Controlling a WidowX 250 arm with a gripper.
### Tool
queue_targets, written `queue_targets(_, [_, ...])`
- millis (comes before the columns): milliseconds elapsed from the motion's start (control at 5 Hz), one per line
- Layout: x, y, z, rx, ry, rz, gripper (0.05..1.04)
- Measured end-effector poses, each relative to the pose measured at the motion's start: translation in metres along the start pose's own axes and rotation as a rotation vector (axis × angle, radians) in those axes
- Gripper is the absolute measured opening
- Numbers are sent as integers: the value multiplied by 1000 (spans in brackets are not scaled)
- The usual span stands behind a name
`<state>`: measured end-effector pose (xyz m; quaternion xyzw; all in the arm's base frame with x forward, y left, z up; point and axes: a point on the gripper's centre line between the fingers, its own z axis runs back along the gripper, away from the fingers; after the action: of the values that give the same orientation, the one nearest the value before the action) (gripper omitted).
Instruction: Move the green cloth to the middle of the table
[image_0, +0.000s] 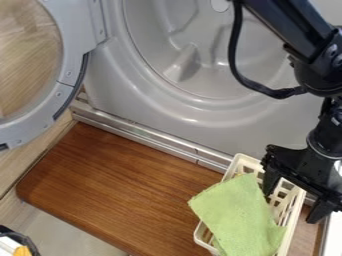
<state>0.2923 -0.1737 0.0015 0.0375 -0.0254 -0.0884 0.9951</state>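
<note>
Closest to us, it seems, is the black robot arm (294, 30), up at the top right. Its gripper (291, 206) hangs at the right side of the white basket (296, 210). The fingers are wide apart and have nothing between them. The green cloth (237, 215) lies on top of the basket, just beside the gripper, and its left corner pokes out over the brown wooden table (127, 192).

I think the job now is to grab the cloth. The gripper should go up a bit and over to the cloth, then come down with its fingers on both sides of a soft bump. It should pinch only cloth. If it nips the basket too, the basket may tip or get dragged. Then it should lift straight up until the cloth is all clear, go over to the middle of the table, and let go down low.

The long way of the cloth looks to run on a steep slant, from the upper left to the lower right. Its top end points up to the big gray washing machine (160, 112). Its low end is at the bottom edge of the view.
</note>
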Motion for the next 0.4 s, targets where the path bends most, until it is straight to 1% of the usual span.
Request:
queue_targets(200, [-7, 1, -11, 12, 35, -1, 1000])
queue_targets(400, [-19, 5, -13, 11, 40, -5, 1000])
